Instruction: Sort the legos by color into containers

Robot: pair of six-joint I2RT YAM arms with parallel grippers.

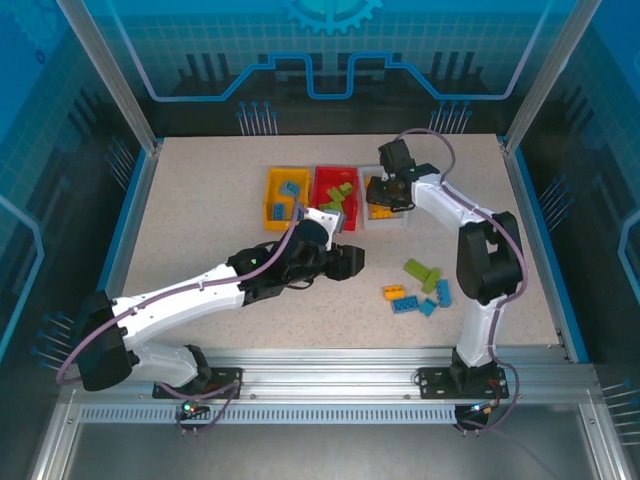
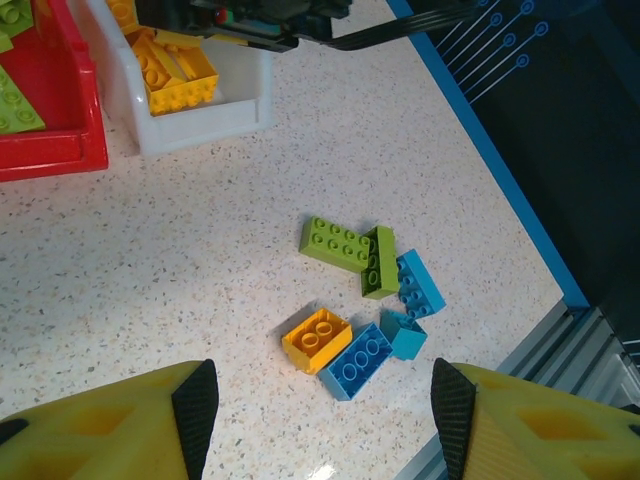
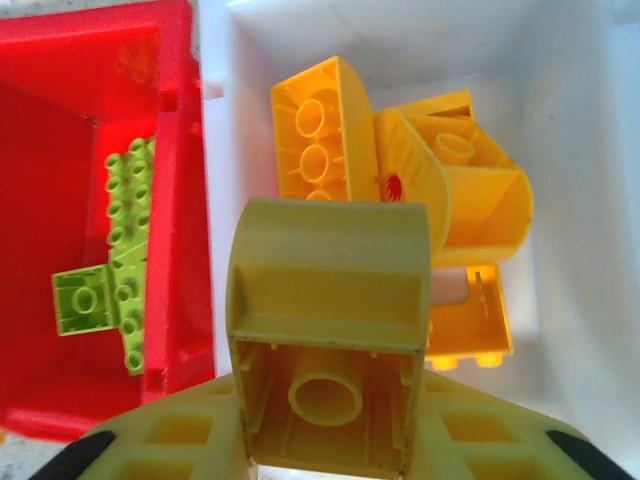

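From the top camera, three bins stand in a row at the middle of the surface [image 1: 200,200]: a yellow bin [image 1: 268,205] with blue bricks [image 1: 290,188], a red bin [image 1: 330,180] with green bricks [image 1: 343,190], and a white bin [image 1: 400,222]. The right claw [image 1: 385,197] hangs over the white bin. The left claw [image 1: 347,262] is raised in front of the red bin. A small cluster of loose bricks [image 1: 420,288] lies apart from the bins, near the right arm's base.

From the left wrist, the left claw [image 2: 325,415] is spread about halfway and holds nothing; its black-tipped fingers [image 2: 195,405] frame the cluster. There, two green bricks [image 2: 337,243], three blue bricks [image 2: 356,360] and one orange brick [image 2: 316,339] lie touching or just beside each other. Farther off are the white bin [image 2: 200,120], holding orange-yellow bricks [image 2: 180,85], and the red bin [image 2: 50,160] beside it.

From the right wrist, the right claw [image 3: 330,400] is narrowed onto a pale yellow brick [image 3: 330,270], hollow underside toward the camera, above the white bin [image 3: 590,200]. Orange-yellow bricks [image 3: 450,190] are piled below it. The red bin [image 3: 60,150], touching alongside, holds green bricks [image 3: 125,260].
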